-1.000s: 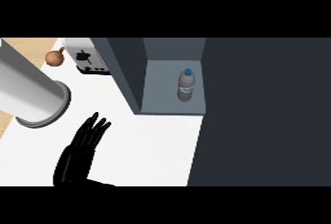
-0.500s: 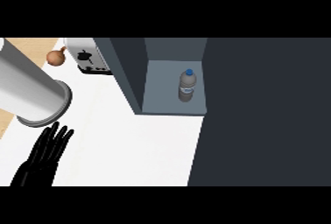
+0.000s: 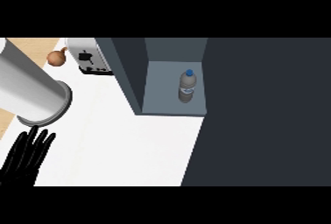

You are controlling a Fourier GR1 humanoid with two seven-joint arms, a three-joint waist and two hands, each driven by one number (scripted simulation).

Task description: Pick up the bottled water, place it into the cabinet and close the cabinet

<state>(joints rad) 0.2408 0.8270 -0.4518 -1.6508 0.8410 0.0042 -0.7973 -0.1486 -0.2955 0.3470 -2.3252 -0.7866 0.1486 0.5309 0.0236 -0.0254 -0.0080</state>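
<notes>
The bottle is seen standing upright inside the open cabinet, on its grey shelf, toward the right side of the compartment and next to the large dark panel that fills the right of the view. The placing step is judged done, since the bottle is already in the cabinet and no hand is on it.

The left hand is seen at the near left, over the white counter, well apart from the cabinet. Its fingers are straight and spread, and nothing is held. The right hand is not in view.

The dark panel is taken to be the cabinet door, though this cannot be confirmed. The compartment is not closed, so closing is judged to be the remaining step.

At the far left, a toaster and a small brown object are noted, with a large grey cylinder nearer.
</notes>
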